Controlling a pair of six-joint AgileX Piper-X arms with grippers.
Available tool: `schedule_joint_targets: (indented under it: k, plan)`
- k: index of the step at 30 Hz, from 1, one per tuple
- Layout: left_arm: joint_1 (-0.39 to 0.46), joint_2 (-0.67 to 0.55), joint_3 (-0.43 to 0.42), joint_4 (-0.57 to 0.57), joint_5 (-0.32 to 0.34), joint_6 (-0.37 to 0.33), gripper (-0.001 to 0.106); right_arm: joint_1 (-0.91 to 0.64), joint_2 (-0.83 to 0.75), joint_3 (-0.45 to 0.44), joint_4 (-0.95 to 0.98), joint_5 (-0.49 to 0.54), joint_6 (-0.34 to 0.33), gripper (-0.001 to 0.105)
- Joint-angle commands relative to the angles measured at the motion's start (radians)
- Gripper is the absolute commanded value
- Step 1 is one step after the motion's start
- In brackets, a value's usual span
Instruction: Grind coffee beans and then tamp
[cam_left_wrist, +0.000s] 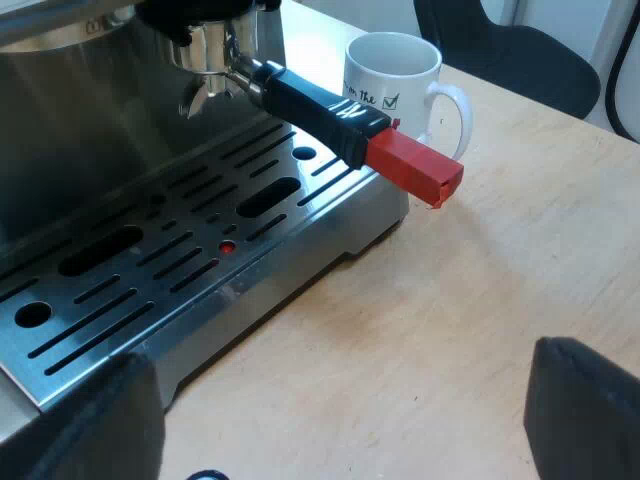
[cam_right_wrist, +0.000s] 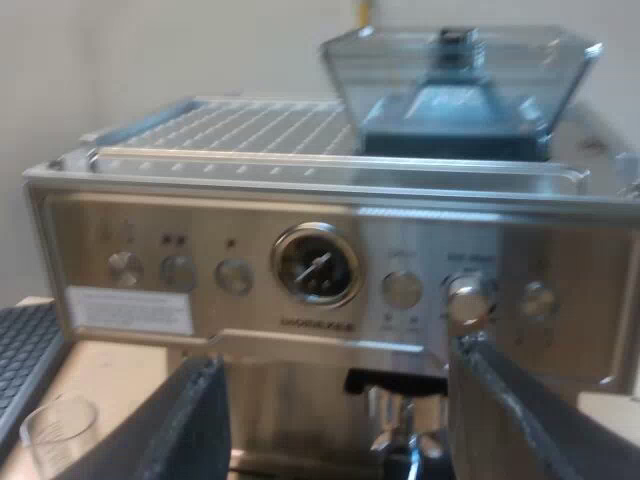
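My left wrist camera sits close above the drip tray (cam_left_wrist: 150, 270), looking down past the holder (cam_left_wrist: 300, 100) toward the mug (cam_left_wrist: 395, 80). My right one faces the espresso machine (cam_right_wrist: 320, 260) front-on from farther back. Both catch the holder.

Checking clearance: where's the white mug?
Left wrist view: white printed mug stands on the wooden table beside the steel drip tray, just beyond the metal holder's red handle end.

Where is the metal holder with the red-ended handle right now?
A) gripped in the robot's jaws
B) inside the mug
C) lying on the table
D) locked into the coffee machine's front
D: the holder sits locked into the front of the espresso machine, its red end jutting out near the mug.
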Motion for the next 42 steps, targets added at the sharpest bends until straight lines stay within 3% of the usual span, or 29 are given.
schedule_joint_targets:
  k: [1, 4, 6, 7, 11, 14, 20, 37, 42]
  plan:
    - [-0.002, -0.002, 0.0, -0.006, 0.007, -0.018, 0.086, -0.001, -0.006, -0.015, 0.055, -0.008, 0.079, 0.051]
    - [-0.002, -0.002, 0.0, -0.006, 0.007, -0.021, 0.086, -0.02, -0.006, -0.017, 0.129, -0.044, 0.151, 0.051]
    - [-0.002, -0.002, 0.0, -0.006, 0.007, -0.021, 0.086, -0.056, -0.006, -0.022, 0.212, -0.132, 0.278, 0.051]
    - [-0.002, -0.002, 0.0, -0.006, 0.007, -0.021, 0.086, -0.065, -0.006, -0.025, 0.239, -0.157, 0.306, 0.051]
    - [-0.002, -0.002, 0.0, 0.001, 0.007, -0.021, 0.086, -0.173, -0.002, -0.073, 0.515, -0.321, 0.524, 0.051]
    - [-0.002, -0.002, 0.0, 0.012, 0.007, -0.021, 0.086, -0.249, -0.002, -0.102, 0.666, -0.449, 0.603, 0.051]
    - [-0.002, -0.002, 0.0, 0.039, 0.007, -0.021, 0.086, -0.362, 0.003, -0.115, 0.739, -0.597, 0.626, 0.051]
    - [-0.002, -0.002, 0.0, 0.04, 0.007, -0.021, 0.086, -0.389, 0.029, -0.116, 0.697, -0.615, 0.622, 0.051]
    - [-0.002, -0.002, 0.0, 0.04, 0.007, -0.021, 0.086, -0.405, 0.06, -0.129, 0.773, -0.701, 0.674, 0.051]
